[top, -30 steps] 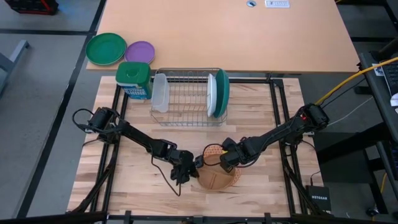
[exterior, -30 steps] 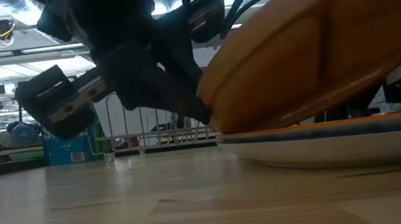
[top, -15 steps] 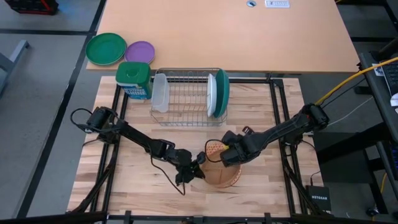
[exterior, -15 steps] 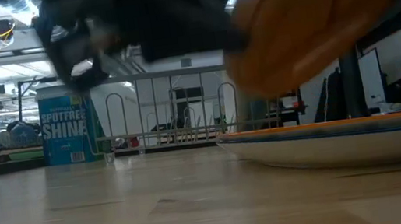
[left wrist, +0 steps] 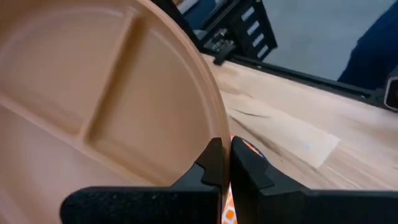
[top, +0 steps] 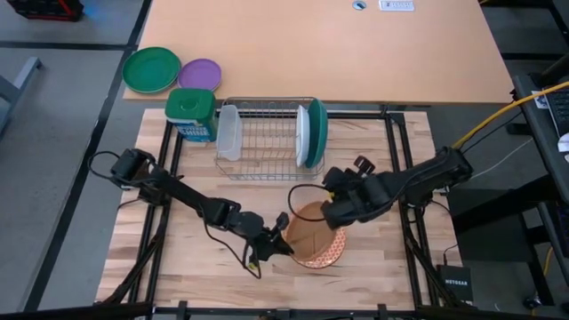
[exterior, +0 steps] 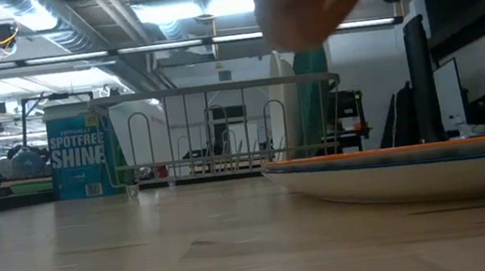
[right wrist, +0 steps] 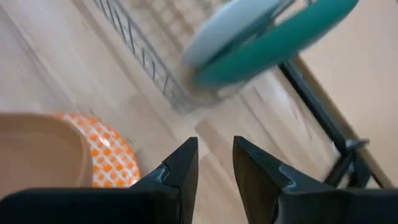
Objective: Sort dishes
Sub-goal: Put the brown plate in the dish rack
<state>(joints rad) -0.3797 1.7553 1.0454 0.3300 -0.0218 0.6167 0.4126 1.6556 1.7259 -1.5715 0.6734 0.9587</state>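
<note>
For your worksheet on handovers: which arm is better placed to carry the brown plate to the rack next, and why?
Left. The left gripper is clamped on the brown plate rim; the right gripper is open, holding nothing.

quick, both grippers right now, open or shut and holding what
Left gripper: shut on the rim of the brown divided plate, lifted above the orange patterned plate.
Right gripper: open, holding nothing, near the dish rack.

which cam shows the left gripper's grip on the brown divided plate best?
Left wrist view: the left gripper is pinched shut on the rim of the brown divided plate, dividers plain. High view shows the plate small, over the orange-red patterned plate. Low view shows only a blur; right wrist view, an edge.
</note>
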